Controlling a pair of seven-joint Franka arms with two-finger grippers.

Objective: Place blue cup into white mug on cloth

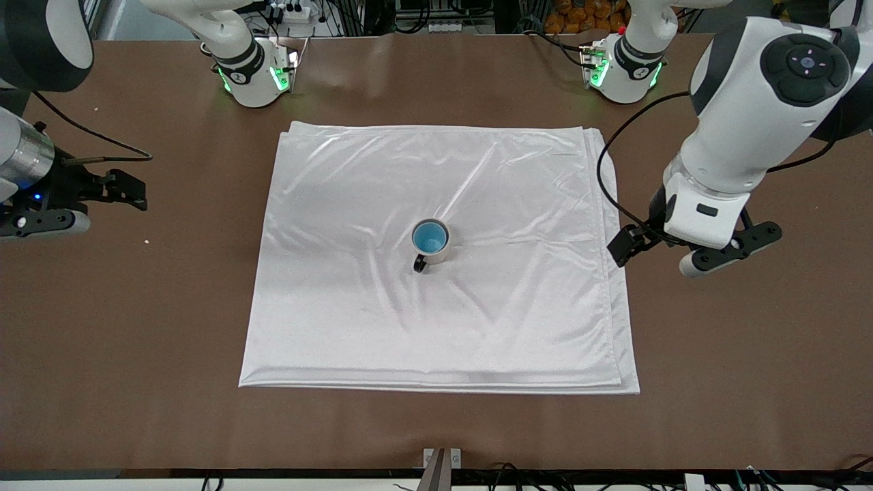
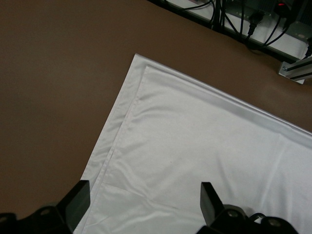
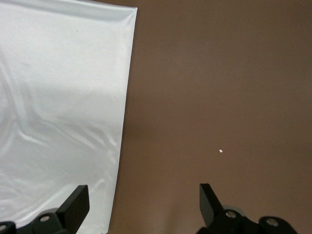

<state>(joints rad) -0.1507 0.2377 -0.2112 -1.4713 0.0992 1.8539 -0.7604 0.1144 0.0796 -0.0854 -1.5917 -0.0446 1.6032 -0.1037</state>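
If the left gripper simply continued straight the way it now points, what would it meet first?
Probably the large shiny white cloth: the open left gripper points down at its edge, with nothing between, though depth is unclear.

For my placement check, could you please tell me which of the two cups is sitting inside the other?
The blue cup is the inner one: its bright blue interior fills the white mug, whose black handle faces the front camera.

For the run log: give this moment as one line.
blue cup: in white mug, mid cloth | left gripper: open, over cloth edge | right gripper: open, over table
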